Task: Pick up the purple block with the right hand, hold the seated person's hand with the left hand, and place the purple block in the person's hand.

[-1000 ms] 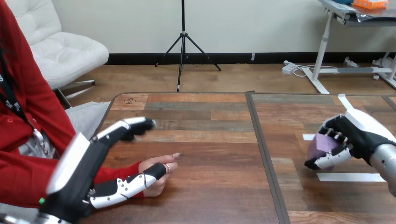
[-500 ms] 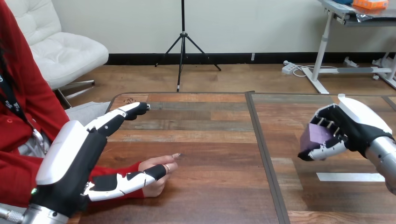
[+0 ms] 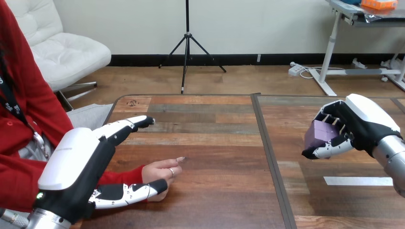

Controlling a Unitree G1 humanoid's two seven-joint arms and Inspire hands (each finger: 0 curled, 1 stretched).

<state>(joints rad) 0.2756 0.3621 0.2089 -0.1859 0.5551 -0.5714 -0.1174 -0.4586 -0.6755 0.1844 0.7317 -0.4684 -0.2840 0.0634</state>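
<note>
Lifting a bit now, the right hand [image 3: 358,125] is gripping the block [image 3: 319,133]. The person's hand [image 3: 160,172] is lying well off to its left, and the left hand [image 3: 76,167] is hanging open beside it.

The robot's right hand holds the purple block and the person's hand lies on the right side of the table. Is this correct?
No: the head view shows the person's hand on the left side of the table. The right hand does hold the purple block.
</note>
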